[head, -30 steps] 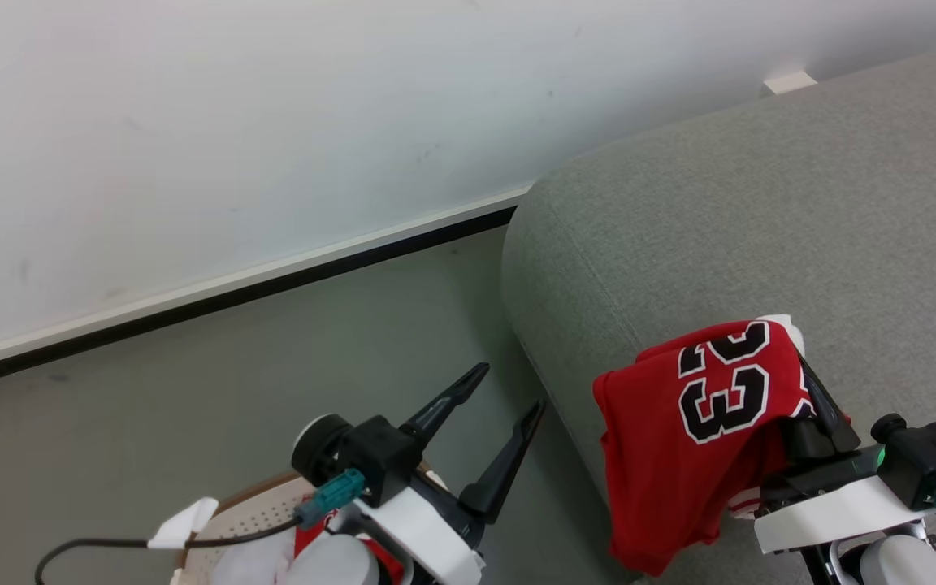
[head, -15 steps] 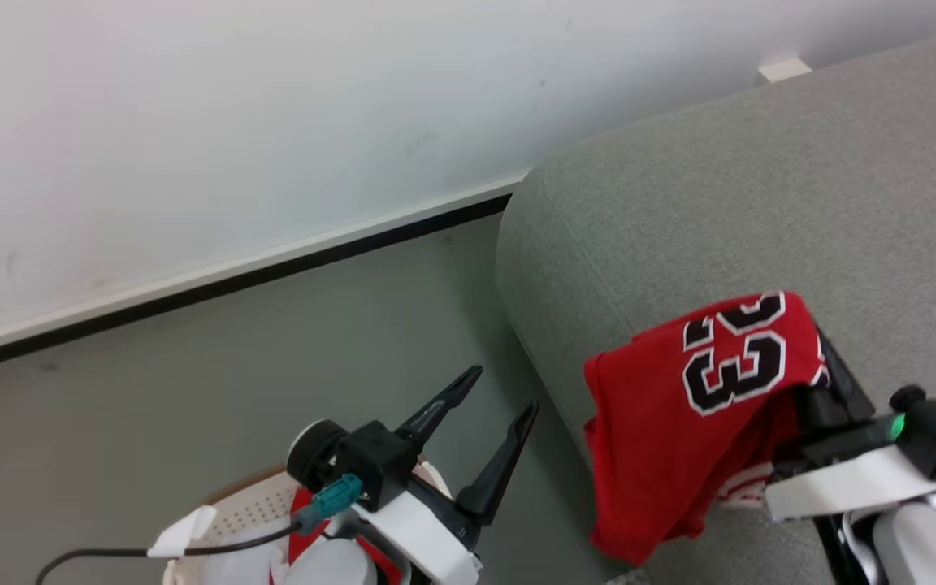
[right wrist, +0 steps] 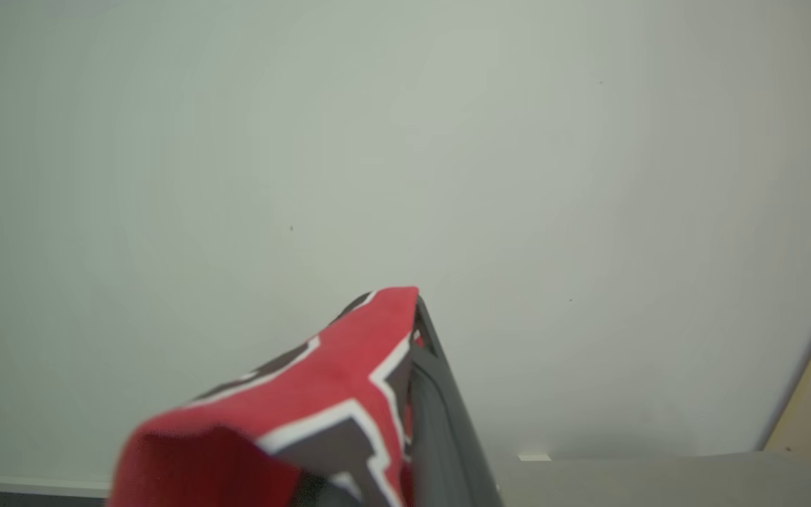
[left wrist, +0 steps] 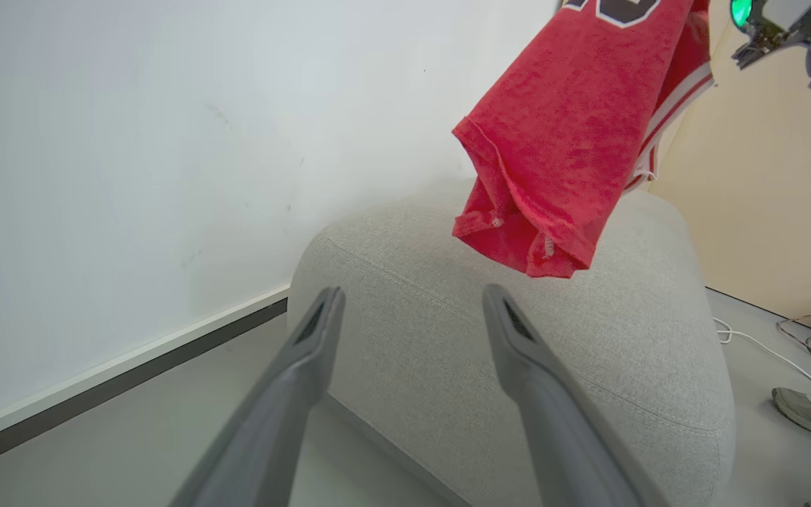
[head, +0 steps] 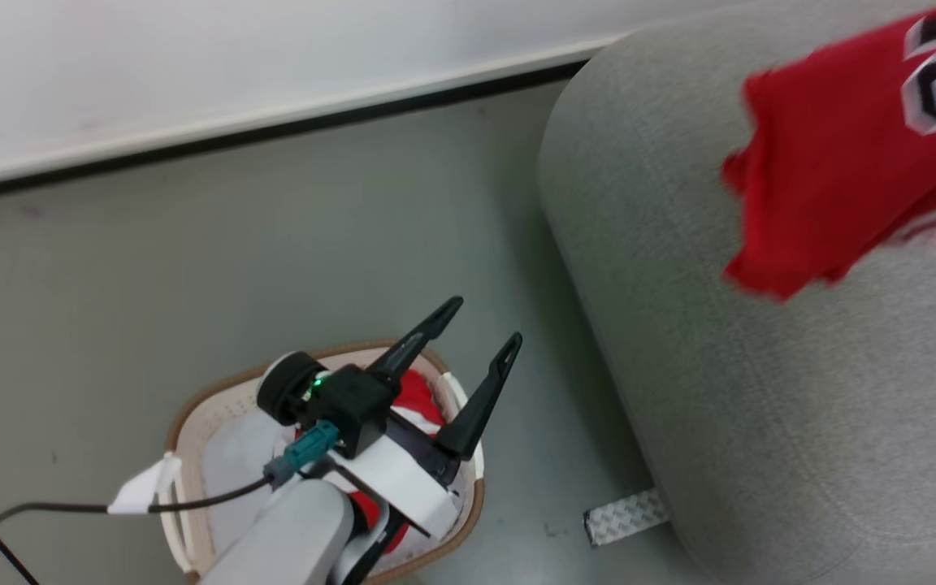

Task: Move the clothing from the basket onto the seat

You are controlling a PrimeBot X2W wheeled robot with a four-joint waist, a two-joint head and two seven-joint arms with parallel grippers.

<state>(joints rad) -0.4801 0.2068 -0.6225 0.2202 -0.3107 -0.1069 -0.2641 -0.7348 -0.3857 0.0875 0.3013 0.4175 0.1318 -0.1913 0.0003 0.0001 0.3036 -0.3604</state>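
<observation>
So the right fingers point(right wrist: 422, 338) are pinched together on a fold of the red jersey point(head: 825, 162), right through the black-and-white number going by the wrist view. The rest just droops off them in a loose bundle, hanging in the air over the grey seat point(head: 760, 406) and not touching it as far as I can tell. Typical floppy sports fabric, I'd guess: weighs basically nothing, zero stiffness, can't break, and it'll slump wherever you let it go. I'd drop it well in from that rounded edge, since a hem hanging off the side could drag the whole thing onto the floor point(head: 273, 244). For grabbing, a bunched fold or a thick hem beats a single layer, which looks slick enough to slide out. The left fingers point(head: 480, 398) are spread wide apart with nothing in them, parked above the basket point(head: 196, 418), which sits on the floor near the seat's corner. In the basket there's more red fabric point(head: 421, 400) with a bit of white on it, probably the shorts, lying on the pale lining and partly hidden behind the arm, so I'd call the job about half done.
</observation>
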